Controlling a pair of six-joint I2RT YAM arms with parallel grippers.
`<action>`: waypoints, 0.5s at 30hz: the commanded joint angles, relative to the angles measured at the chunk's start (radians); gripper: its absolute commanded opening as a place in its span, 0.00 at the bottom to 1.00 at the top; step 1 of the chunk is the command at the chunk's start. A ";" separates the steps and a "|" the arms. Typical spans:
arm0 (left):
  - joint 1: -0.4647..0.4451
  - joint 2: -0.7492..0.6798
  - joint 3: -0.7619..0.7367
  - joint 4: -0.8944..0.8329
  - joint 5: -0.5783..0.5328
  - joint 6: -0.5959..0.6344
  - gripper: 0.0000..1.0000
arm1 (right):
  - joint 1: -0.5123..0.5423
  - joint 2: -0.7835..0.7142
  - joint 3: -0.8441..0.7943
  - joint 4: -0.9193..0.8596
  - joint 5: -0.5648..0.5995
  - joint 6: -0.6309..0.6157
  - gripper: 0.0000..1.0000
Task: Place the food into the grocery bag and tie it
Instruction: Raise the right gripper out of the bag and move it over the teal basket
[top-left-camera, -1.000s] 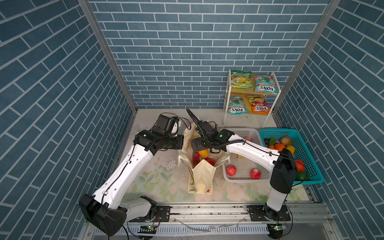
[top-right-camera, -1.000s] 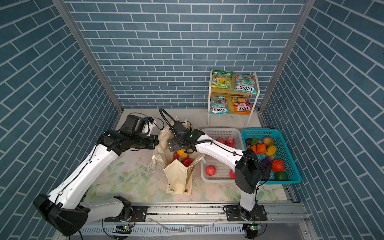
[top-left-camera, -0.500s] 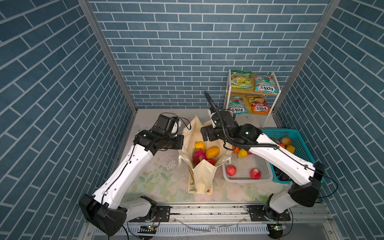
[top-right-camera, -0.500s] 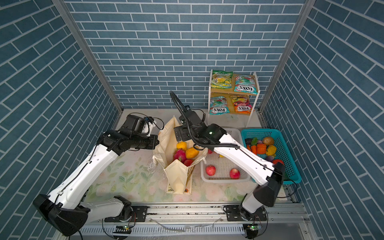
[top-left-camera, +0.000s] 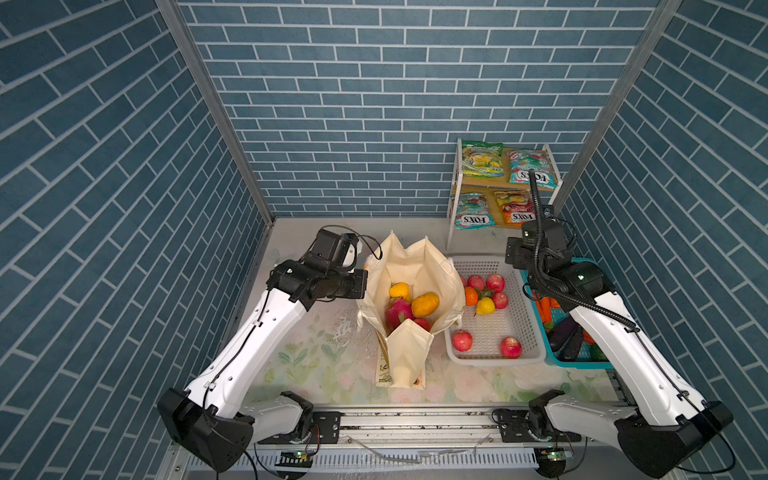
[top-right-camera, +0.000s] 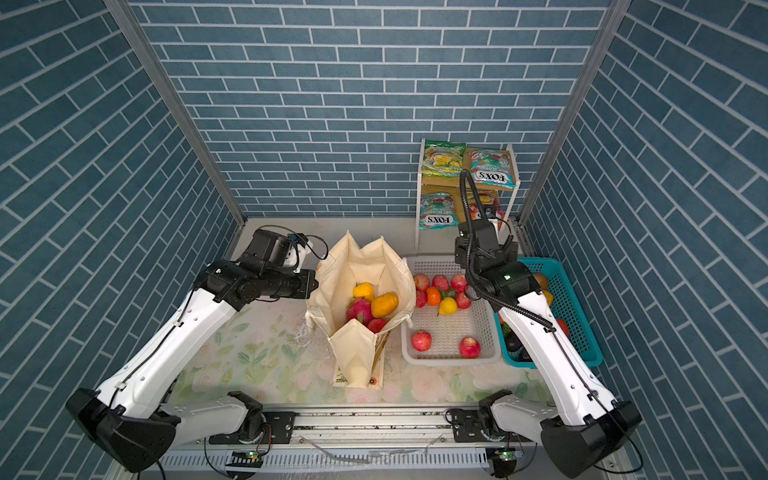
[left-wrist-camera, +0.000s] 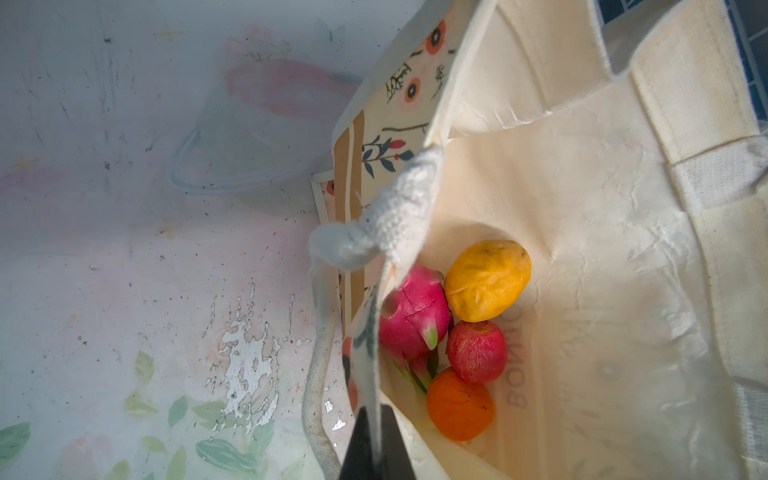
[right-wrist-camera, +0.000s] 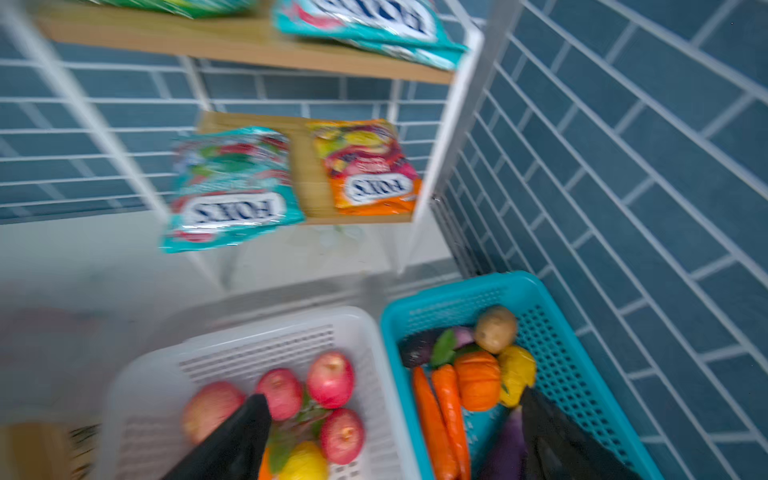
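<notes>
- Pinching the rim of the grocery bag (left-wrist-camera: 540, 187) is my left claw (left-wrist-camera: 376, 419). It is clenched on the cream fabric, as the left wrist view shows (a strap handle (left-wrist-camera: 318, 374) dangles outside the rim, just beside it).
- That bag stands upright and open-mouthed on the counter (top-left-camera: 324, 365), between my left arm and the white basket (top-left-camera: 494, 358).
- Down at its bottom I count a pink dragon fruit (left-wrist-camera: 409, 316), a yellow-orange fruit (left-wrist-camera: 486, 280), a red apple (left-wrist-camera: 476, 351) and an orange (left-wrist-camera: 459, 405), all heaped together and touching.
- My right claw (right-wrist-camera: 392, 397) is released, its fingers spread wide with nothing between them. It hangs above where the white basket meets the teal basket (right-wrist-camera: 582, 345).
- In the white basket lie loose apples (top-left-camera: 462, 340) and a yellow fruit (top-left-camera: 485, 306). Most are clustered at the far end, and two apples lie apart nearer me.
- The teal basket holds carrots (right-wrist-camera: 444, 407), a potato (right-wrist-camera: 494, 328) and what may be an aubergine; the right wrist view is blurred, so I can't be sure.
- Four FOX'S packets (top-left-camera: 471, 215) lie on the shelf rack (top-left-camera: 484, 183) by the back wall.
</notes>
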 joint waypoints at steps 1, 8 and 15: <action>-0.007 0.001 0.020 -0.028 -0.013 0.002 0.00 | -0.126 -0.001 -0.050 -0.068 -0.005 0.070 0.94; -0.008 -0.007 0.033 -0.056 -0.023 0.003 0.00 | -0.403 0.086 -0.127 -0.102 -0.096 0.194 0.91; -0.010 -0.012 0.047 -0.071 -0.025 0.005 0.00 | -0.615 0.192 -0.187 -0.061 -0.143 0.182 0.89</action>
